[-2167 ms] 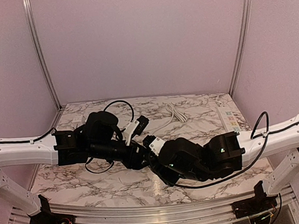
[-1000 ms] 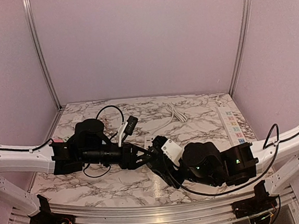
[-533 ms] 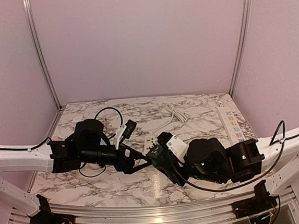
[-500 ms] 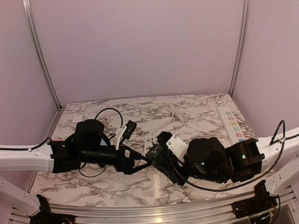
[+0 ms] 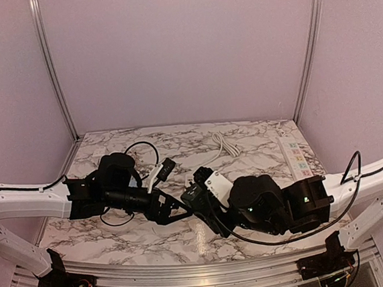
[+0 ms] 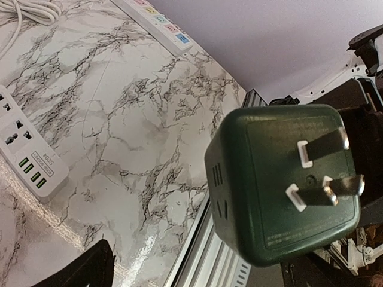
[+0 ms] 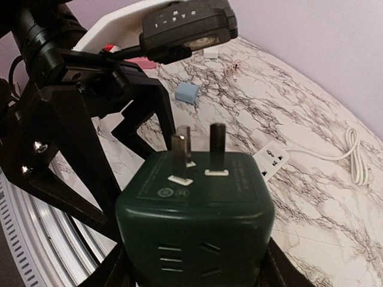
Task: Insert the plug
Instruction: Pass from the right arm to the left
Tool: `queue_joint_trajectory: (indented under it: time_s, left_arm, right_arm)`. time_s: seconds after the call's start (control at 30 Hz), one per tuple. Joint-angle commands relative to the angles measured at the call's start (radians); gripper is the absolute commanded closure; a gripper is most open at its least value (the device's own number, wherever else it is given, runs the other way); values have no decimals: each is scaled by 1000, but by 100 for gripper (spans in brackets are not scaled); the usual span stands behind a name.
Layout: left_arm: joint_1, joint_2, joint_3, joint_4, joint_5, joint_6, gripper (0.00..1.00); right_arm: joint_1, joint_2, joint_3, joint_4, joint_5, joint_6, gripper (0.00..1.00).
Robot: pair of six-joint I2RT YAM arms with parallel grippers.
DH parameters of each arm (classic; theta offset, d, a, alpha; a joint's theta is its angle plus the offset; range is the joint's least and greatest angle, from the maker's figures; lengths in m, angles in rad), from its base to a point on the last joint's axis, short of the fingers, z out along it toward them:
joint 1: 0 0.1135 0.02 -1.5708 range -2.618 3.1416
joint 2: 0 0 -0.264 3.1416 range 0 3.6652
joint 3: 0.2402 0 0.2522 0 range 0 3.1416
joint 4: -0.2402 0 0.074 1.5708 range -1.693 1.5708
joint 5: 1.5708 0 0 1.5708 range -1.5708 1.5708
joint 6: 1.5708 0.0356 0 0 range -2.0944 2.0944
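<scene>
my right gripper [image 5: 201, 197] is clamped on the dark green plug [image 6: 281, 185], held in the air near the white power strip [image 6: 30, 149], prongs facing my left gripper [image 5: 181, 206], whose fingers are spread wide and hold nothing. the strip's label is too small to read.

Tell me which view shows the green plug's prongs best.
The left wrist view: the green plug turns its face to the camera, so the prongs stand apart against it. The right wrist view shows them sticking up and partly overlapping. The top view gives only a small dark shape, no prongs discernible.
</scene>
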Motion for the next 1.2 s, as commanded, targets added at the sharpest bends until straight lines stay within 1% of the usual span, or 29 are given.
queue_joint_trajectory:
  time_s: [0.0,0.17,0.33,0.43,0.57,0.7,0.93,0.97,1.03,1.13,1.17]
  left_arm:
    - [-3,-38,12,40,79,-7,1]
    - [-2,-57,21,41,111,-5,1]
    - [-2,-116,23,30,128,-2,1]
    - [-2,-135,23,14,107,-3,1]
    - [-2,-75,48,-36,77,1,1]
    - [-3,-26,62,-45,45,3,1]
    - [-2,5,90,-39,52,4,1]
    - [-2,4,91,-37,56,4,2]
    - [-2,10,91,-28,66,1,7]
    - [-3,16,84,-19,83,-6,22]
    - [-3,18,81,-16,87,-8,29]
  right_arm:
    - [14,20,44,-9,25,8,90]
    - [17,27,46,-17,34,14,90]
    - [16,19,35,-18,37,22,89]
    - [16,16,37,-12,27,24,89]
    - [24,33,53,-10,27,15,89]
    - [41,62,84,-23,37,7,89]
    - [73,112,131,-46,64,1,89]
    - [74,116,133,-47,65,2,88]
    - [75,119,133,-45,69,3,88]
    - [74,119,134,-42,70,3,88]
    - [75,119,134,-42,71,3,87]
